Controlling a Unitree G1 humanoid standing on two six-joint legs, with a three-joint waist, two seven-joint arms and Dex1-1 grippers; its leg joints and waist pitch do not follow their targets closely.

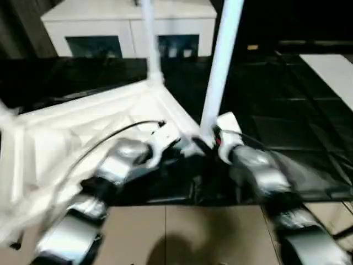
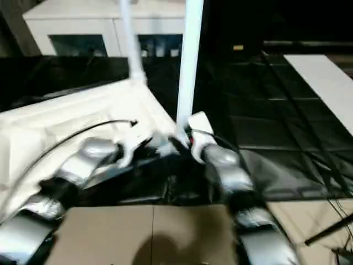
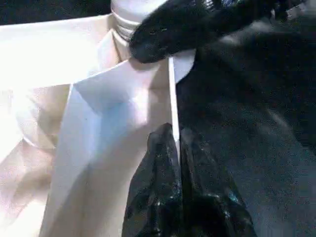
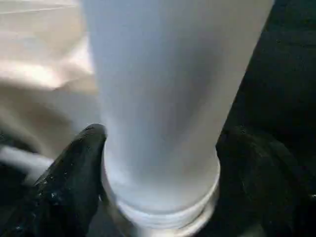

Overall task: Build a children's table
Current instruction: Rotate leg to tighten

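Right hand [image 4: 160, 163]: fingers either side of the base of the near leg [image 1: 220, 66], at its threaded collar. Whether they grip or stand just clear of the tube cannot be told.

Left hand [image 3: 175, 163]: pinched narrow on a thin wall [image 3: 174, 103] of the table top [image 1: 71, 132], close to the same corner socket.

The top lies ribbed side up on the black worktop [image 1: 287, 110], its near corner at the worktop's front edge. A second leg [image 1: 150, 38] stands upright in the far corner.

Step in hand, judged: shifting the top, the near leg already standing in its socket.

Next move calls for checking that the leg sits fully home and upright, then releasing without tipping it.

Room: open worktop to the right; a white cabinet [image 1: 88, 25] stands well behind. The front edge is close, so sliding the top toward the robot risks overhang.
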